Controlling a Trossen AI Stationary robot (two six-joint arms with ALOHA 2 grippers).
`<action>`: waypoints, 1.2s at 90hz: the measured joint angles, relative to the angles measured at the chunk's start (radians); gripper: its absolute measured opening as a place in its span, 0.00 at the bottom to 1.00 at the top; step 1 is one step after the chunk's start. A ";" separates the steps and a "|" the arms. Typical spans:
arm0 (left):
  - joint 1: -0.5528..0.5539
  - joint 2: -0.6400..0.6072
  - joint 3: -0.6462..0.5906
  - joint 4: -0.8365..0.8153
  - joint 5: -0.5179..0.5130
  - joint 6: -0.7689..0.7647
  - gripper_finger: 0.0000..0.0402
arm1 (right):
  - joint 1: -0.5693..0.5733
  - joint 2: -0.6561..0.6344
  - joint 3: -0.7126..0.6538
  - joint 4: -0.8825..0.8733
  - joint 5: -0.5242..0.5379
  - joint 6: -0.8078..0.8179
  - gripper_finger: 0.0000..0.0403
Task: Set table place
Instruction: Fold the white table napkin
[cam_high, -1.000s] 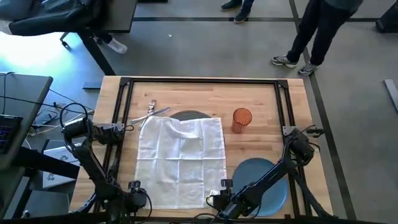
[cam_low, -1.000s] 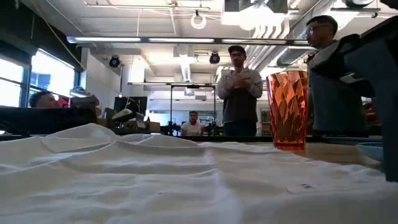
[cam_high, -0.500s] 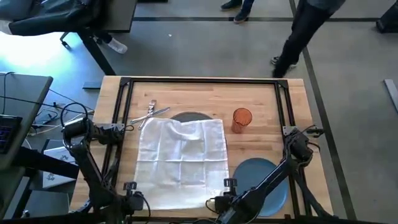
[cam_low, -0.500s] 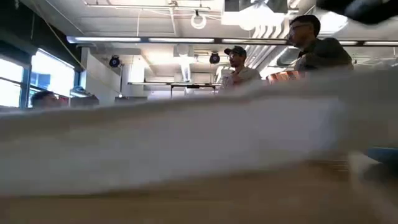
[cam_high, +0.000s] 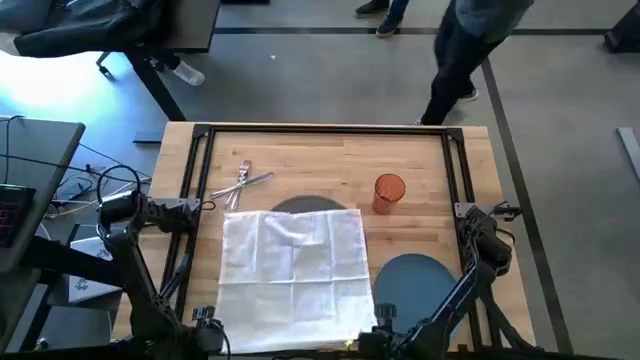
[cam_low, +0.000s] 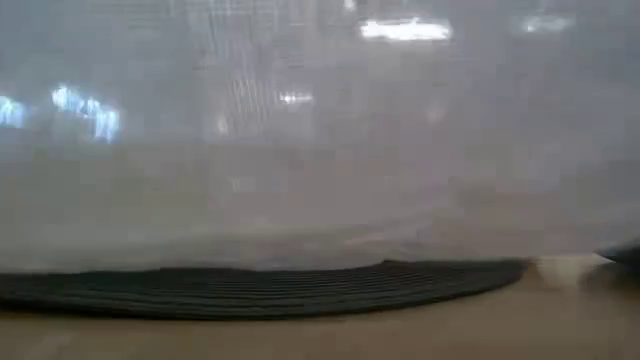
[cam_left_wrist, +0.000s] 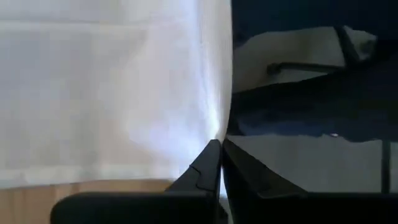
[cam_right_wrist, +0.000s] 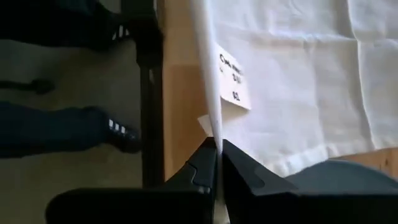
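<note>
A white cloth (cam_high: 295, 275) lies spread over the middle of the wooden table (cam_high: 330, 150), with its near edge raised. It covers most of the round dark grey placemat (cam_high: 305, 204), whose far rim shows beyond the cloth's far edge. In the low view the placemat's near rim (cam_low: 260, 285) shows under the lifted cloth (cam_low: 300, 120). My left gripper (cam_high: 208, 330) and right gripper (cam_high: 378, 330) stand at the table's near edge, each shut on a near corner of the cloth. My left gripper pinches the cloth's near left corner (cam_left_wrist: 214, 134) between its two fingers. The cloth rises from the fingers as a drawn sheet, lifted off the table at that end. My right gripper pinches the cloth's near right edge (cam_right_wrist: 214, 130) between its two fingers, close to a sewn label (cam_right_wrist: 235, 78). The edge stands up taut from the fingers, while the cloth farther off lies on the table.
A blue plate (cam_high: 420, 285) lies at the near right beside the cloth. An orange tumbler (cam_high: 389, 192) stands to the right of the placemat. Cutlery (cam_high: 245, 183) lies at the far left. A person walks beyond the far edge (cam_high: 460, 50).
Both grippers have moved toward the table's near edge, drawing the cloth with them. Its near edge has lifted off the table, and its far edge has slid nearer, uncovering more of the placemat's far rim.
</note>
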 joint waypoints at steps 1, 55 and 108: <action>0.001 0.000 0.000 0.001 0.002 0.000 0.00 | 0.000 0.000 0.000 0.001 0.000 0.000 0.00; 0.025 -0.055 0.098 -0.441 -0.143 -0.089 0.00 | -0.115 -0.042 0.002 -0.128 0.139 0.028 0.00; 0.214 -0.357 -0.244 -0.630 -0.223 -0.106 0.00 | -0.418 -0.055 -0.032 -0.328 0.202 -0.059 0.00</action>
